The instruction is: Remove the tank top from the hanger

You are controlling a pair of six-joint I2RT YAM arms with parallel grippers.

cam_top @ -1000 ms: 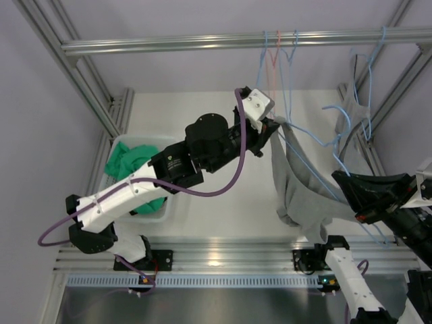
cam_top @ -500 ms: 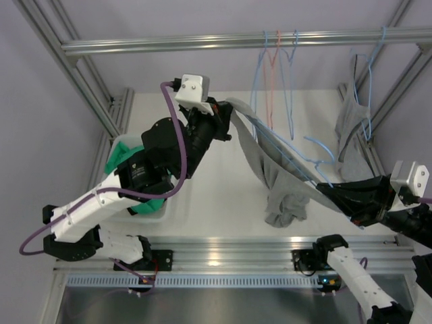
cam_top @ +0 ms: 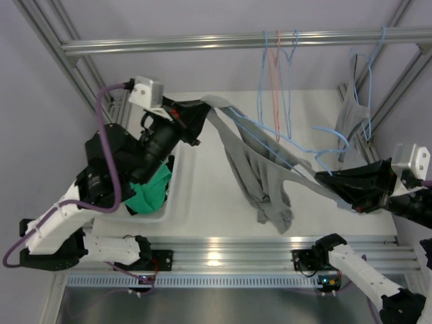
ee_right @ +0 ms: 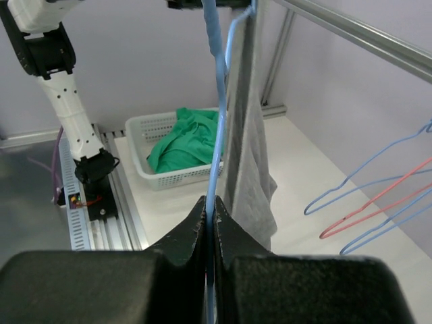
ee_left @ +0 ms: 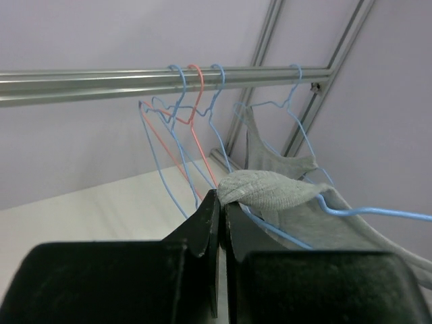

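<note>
- Left arm: white shell links, bulky black joint housings.
- Purple cable runs along it.
- White camera block at wrist.
- Right arm: black upper, white lower link.
- Right gripper: matte black.

The tank top stretches above the middle of the bench, its far-left end pinched in the left end effector. The hanger inside it runs down to the right end effector, near right. On the bench's left sits the basket, a garment in it. Behind, spare hangers dangle from the rail, right of centre, and another garment hangs further right.
</note>
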